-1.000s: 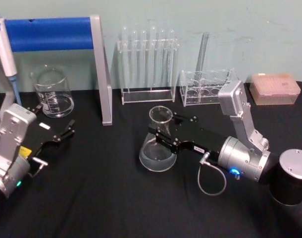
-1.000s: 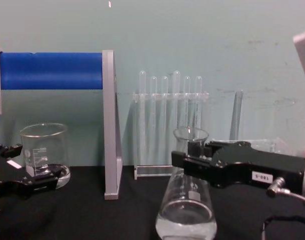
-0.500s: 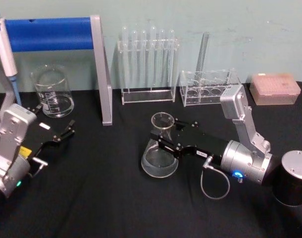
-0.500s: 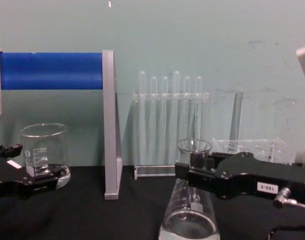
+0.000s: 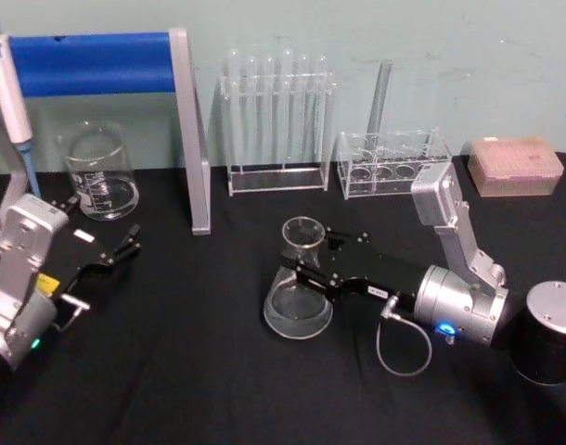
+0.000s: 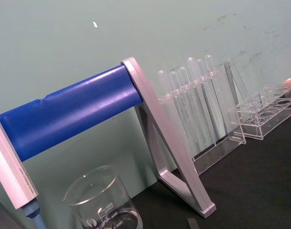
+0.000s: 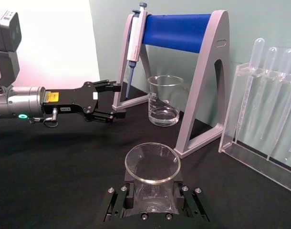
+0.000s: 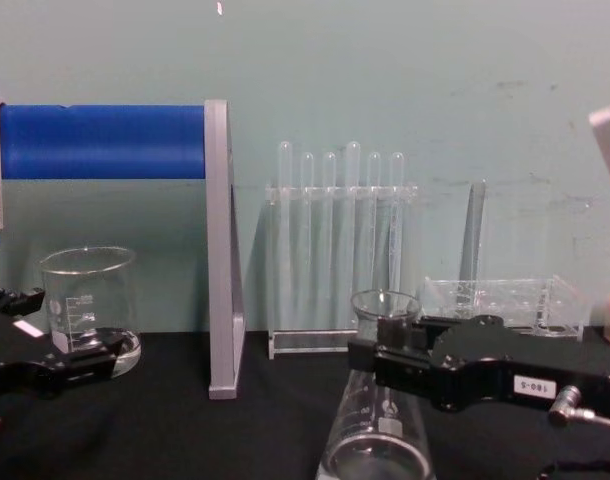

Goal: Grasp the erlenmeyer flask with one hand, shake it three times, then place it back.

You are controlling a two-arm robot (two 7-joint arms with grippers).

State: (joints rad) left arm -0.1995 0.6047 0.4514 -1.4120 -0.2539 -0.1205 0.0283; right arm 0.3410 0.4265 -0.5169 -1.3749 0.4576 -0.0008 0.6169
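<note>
Since half a second ago the flask (image 5: 297, 301) has dropped lower, and the right gripper (image 5: 311, 257) came down with it; it sits clearly lower in the chest view too.

Head view: the right gripper is clamped on the flask's neck, just under the rim. The flask is near upright at mid table, in front of the test tube rack (image 5: 276, 120). Its wide base is right at the black cloth (image 5: 190, 371), and I can't tell if it touches. The left gripper (image 5: 127, 243) is parked far left, fingers spread and holding nothing, near the beaker (image 5: 99, 176). The beaker stands under the blue pipette stand (image 5: 88, 63). A second clear rack (image 5: 390, 162) and a pink box (image 5: 515, 165) sit at the back right.

Left wrist view: I see the stand's blue bar and grey leg, with the beaker (image 6: 105, 200) below. The tube rack (image 6: 198, 109) is just beyond the leg.

Right wrist view: I look slantwise down at the flask (image 7: 151, 188), its rim round and open, with a pad tight on each side of the neck. Across the cloth the left gripper (image 7: 116, 100) has its jaws apart and stays well apart from the flask. A pipette (image 7: 136, 33) hangs on the stand behind it.

Chest view: the right gripper (image 8: 380, 350) comes in from the right and grips the neck. The flask (image 8: 375, 440) hangs below the fingers, its bottom cut off by the frame edge. The left gripper sits low at the left, in front of the beaker
</note>
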